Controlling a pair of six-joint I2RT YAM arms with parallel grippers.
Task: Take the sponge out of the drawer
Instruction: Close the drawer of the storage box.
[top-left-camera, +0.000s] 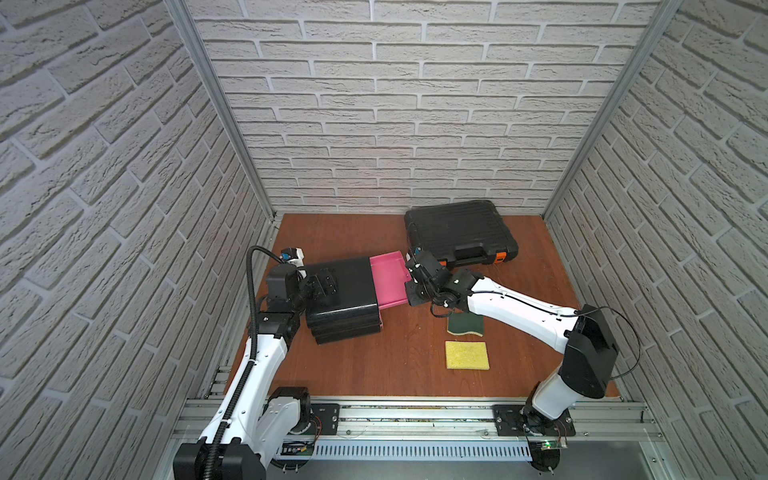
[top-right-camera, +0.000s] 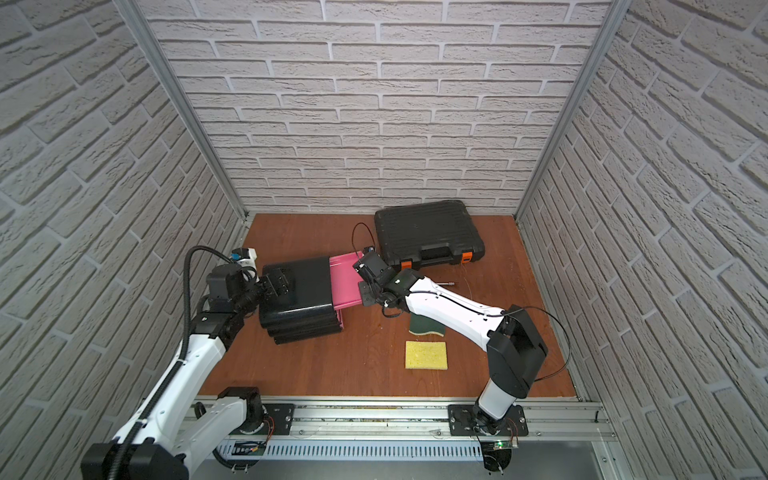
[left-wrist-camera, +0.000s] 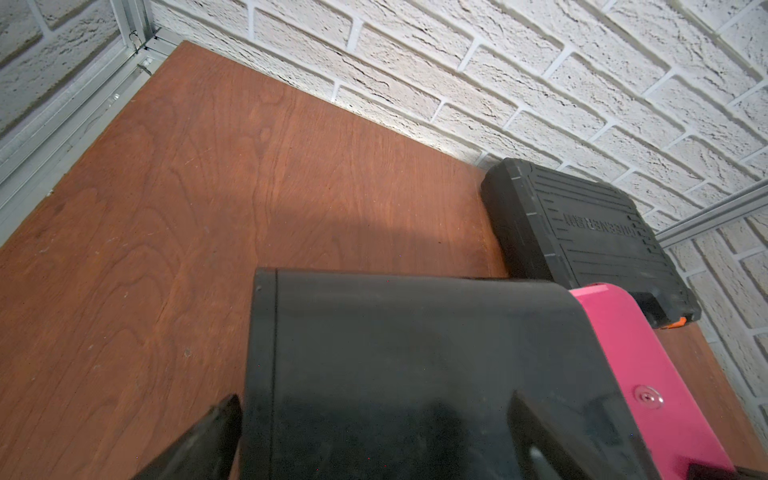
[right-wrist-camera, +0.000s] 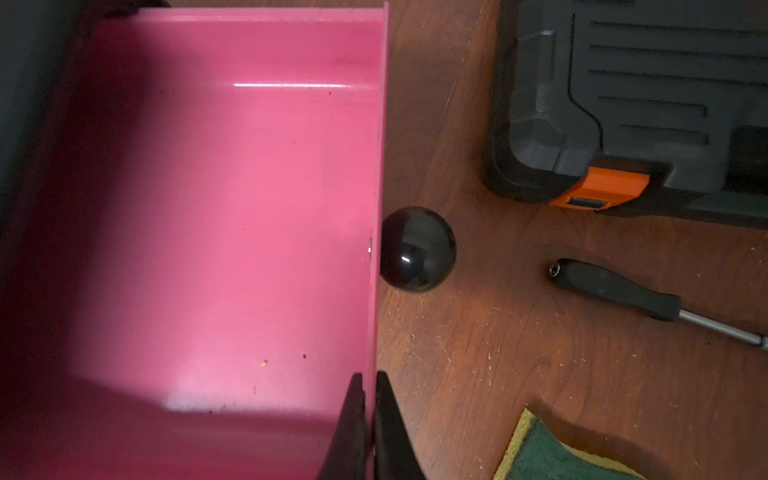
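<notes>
We see drawer (right-wrist-camera: 232, 208) empty, green sponge (top-left-camera: 465, 327) on bench (top-left-camera: 353, 365)
Our right fingers (right-wrist-camera: 353, 424) clenched on drawer front, sponge just beside them; left fingers (left-wrist-camera: 208, 436) released

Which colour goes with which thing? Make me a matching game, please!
Things:
1. drawer
2. tool case
3. sponge by the front edge
4. sponge beside the right arm

Colours:
A. green on top
B. pink
C. yellow
D. black with orange latches

Pairs: 1-B, 2-D, 3-C, 4-A
</notes>
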